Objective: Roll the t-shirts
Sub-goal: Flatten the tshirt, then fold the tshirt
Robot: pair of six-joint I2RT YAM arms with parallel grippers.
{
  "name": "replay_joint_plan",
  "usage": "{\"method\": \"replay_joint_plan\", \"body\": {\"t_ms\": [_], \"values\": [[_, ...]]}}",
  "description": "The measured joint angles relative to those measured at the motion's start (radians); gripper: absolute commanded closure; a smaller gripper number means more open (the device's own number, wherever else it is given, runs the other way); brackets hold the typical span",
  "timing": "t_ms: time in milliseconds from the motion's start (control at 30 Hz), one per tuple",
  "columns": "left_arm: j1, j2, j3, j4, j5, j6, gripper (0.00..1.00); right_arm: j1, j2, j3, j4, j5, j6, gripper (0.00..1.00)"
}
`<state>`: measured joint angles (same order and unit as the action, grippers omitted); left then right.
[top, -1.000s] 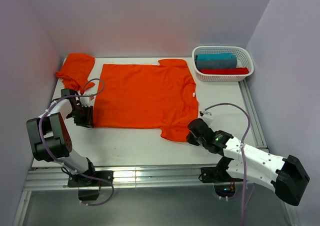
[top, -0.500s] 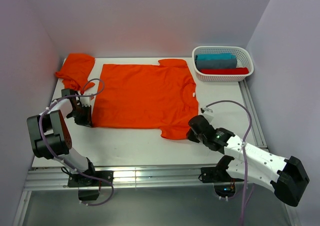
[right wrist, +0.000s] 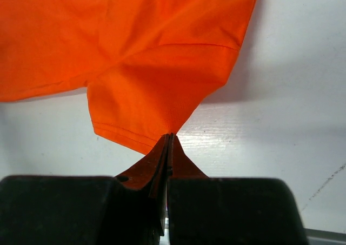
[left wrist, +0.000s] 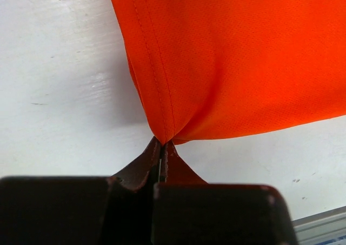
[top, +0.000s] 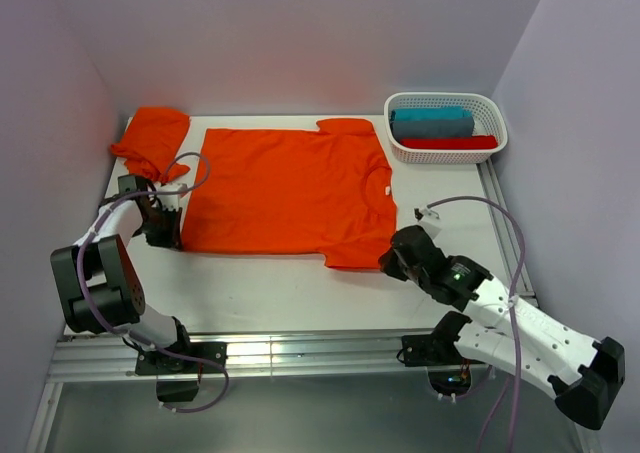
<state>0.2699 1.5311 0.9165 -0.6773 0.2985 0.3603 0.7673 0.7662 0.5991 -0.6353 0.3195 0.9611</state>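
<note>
A bright orange t-shirt (top: 285, 188) lies spread flat on the white table. My left gripper (top: 170, 235) is shut on its near left hem corner, which shows pinched at my fingertips in the left wrist view (left wrist: 162, 139). My right gripper (top: 388, 261) is shut on the near right sleeve corner (right wrist: 162, 104), the cloth pinched at the jaw tips (right wrist: 170, 137). A second orange t-shirt (top: 153, 141) lies crumpled at the far left corner.
A white basket (top: 445, 151) at the far right holds teal, grey and red folded cloths. The table's (top: 260, 288) near edge meets a metal rail (top: 300, 353). Walls close the left, back and right sides.
My right gripper has pulled the sleeve corner to the right, and my left gripper has lifted the hem corner slightly. The shirt's near edge now lies straighter and tauter.
</note>
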Motion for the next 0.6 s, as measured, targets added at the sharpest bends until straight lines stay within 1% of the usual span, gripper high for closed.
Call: {"method": "replay_joint_plan", "body": {"t_ms": [200,333,467,600], "values": [[0.000,-0.072,-0.012,-0.021,-0.001,0.045,1.00,0.002,-0.091,0.000,-0.045,-0.026,0.026,1.00],[0.001,-0.132,-0.037,-0.049,-0.006,0.072,1.00,0.024,-0.125,0.002,-0.079,-0.031,0.045,1.00],[0.006,-0.176,-0.047,-0.075,-0.008,0.094,1.00,0.070,-0.113,0.032,-0.122,-0.021,0.060,1.00],[0.009,-0.171,-0.034,-0.089,-0.008,0.095,1.00,0.081,-0.044,0.086,-0.136,0.001,0.054,1.00]]}}
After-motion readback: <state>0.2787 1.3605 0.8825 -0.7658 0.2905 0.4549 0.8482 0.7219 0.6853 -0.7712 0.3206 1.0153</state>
